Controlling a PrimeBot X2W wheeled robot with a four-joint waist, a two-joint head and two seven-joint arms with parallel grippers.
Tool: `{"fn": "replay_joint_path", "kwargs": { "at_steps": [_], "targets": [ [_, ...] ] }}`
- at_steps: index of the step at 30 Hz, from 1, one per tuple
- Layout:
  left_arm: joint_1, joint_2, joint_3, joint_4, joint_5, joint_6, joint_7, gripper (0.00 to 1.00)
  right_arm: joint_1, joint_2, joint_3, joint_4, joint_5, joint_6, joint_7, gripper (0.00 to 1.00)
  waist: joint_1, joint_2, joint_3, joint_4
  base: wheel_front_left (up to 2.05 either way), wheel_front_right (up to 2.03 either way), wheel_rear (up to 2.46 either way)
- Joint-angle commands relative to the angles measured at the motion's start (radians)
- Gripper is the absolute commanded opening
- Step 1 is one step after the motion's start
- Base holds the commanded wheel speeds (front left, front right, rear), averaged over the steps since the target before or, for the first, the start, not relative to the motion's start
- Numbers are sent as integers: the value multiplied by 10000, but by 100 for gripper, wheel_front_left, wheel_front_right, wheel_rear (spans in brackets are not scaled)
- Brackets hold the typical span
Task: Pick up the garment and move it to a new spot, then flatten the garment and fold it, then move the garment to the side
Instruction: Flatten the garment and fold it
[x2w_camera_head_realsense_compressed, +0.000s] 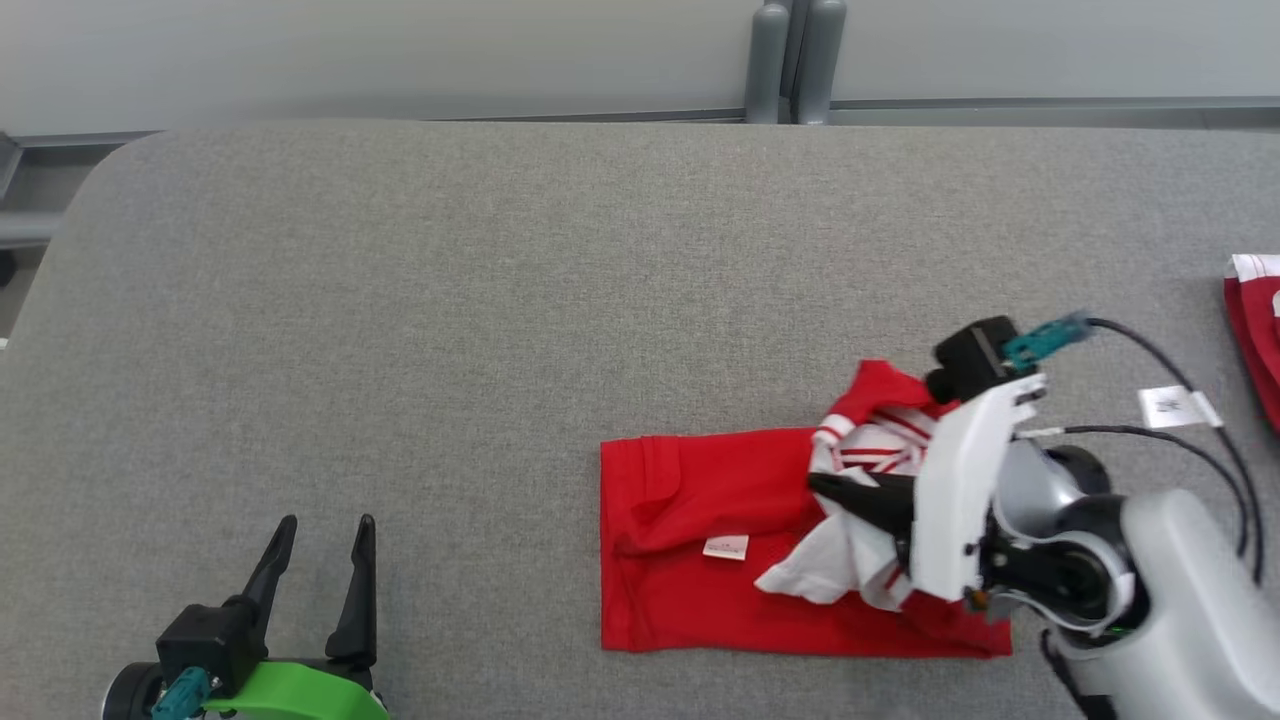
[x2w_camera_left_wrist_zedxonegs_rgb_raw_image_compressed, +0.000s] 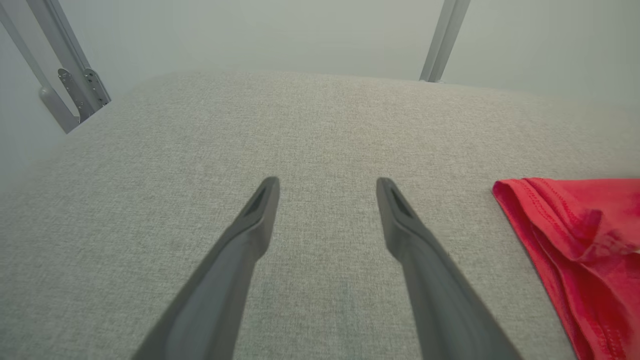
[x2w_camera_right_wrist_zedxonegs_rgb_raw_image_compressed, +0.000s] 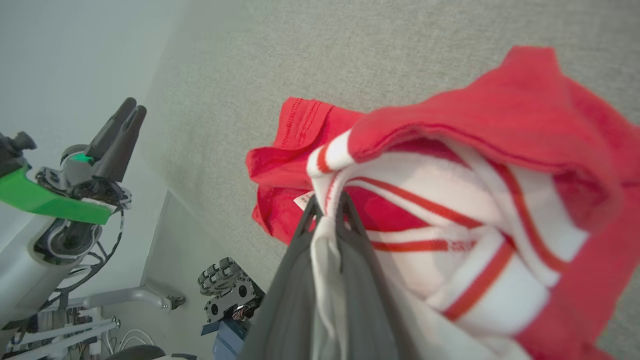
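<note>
Garment (x2w_camera_head_realsense_compressed: 700, 540): red top with white-and-red striped trim, on the near right part of the table (x2w_camera_head_realsense_compressed: 400, 300), mostly squared off into a rectangle already

Right gripper (x2w_camera_right_wrist_zedxonegs_rgb_raw_image_compressed: 327, 210): pinched tight on the white striped edge, holding that bunch up over the end of the cloth nearest the table's right side

Left gripper (x2w_camera_head_realsense_compressed: 327, 522): spread wide, nothing in it, over the table's near left, well apart from the cloth

Done so far: looks placed and flattened, probably mid-fold

Left to do: finish the fold, tidy the bunched end, then shift it to the table's side
</note>
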Motion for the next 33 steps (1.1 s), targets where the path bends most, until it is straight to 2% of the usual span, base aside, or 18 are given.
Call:
{"fn": "replay_joint_path", "kwargs": {
  "at_steps": [1, 4, 8, 14, 22, 23, 24, 29, 33],
  "targets": [
    [-202, -101, 57, 76, 172, -123, -30, 100, -311, 306, 599, 365, -350, 7, -238, 0, 0, 120, -23, 76, 0, 0, 0],
    [-235, -216, 167, 154, 276, -239, -31, 100, -676, 748, 1502, 903, -631, 7, -521, 0, 0, 120, 12, 144, 0, 0, 0],
    [-232, -358, 252, 250, 433, -375, -32, 100, -1082, 1116, 2185, 1734, -912, 7, -981, 0, 0, 120, 69, 242, 0, 0, 0],
    [-304, -596, 374, 432, 619, -529, -32, 100, -1691, 1331, 2934, 3010, -1076, 7, -1405, 0, 0, 120, 69, 417, 0, 0, 0],
    [-236, -736, 549, 565, 790, -649, -32, 100, -2120, 1524, 3655, 3685, -733, 7, -1852, 0, 0, 120, -10, 449, 0, 0, 0],
    [-231, -746, 562, 580, 811, -668, -32, 100, -2206, 1538, 3754, 3718, -746, 7, -1928, 27, 0, 120, -18, 448, 0, 0, 0],
    [-229, -745, 579, 595, 817, -682, -32, 100, -2271, 1553, 3818, 3770, -787, 7, -2047, 100, 0, 120, -29, 443, 0, 0, 0],
    [-207, -730, 703, 699, 906, -644, -32, 100, -2446, 1631, 4214, 3652, -387, 7, -2618, 100, 0, 120, -117, 398, 0, 0, 0],
    [-167, -743, 815, 719, 918, -634, -32, 100, -2341, 1577, 4077, 2871, 88, 7, -3381, 100, 0, 120, -204, 370, 0, 0, 0]
  ]
}}
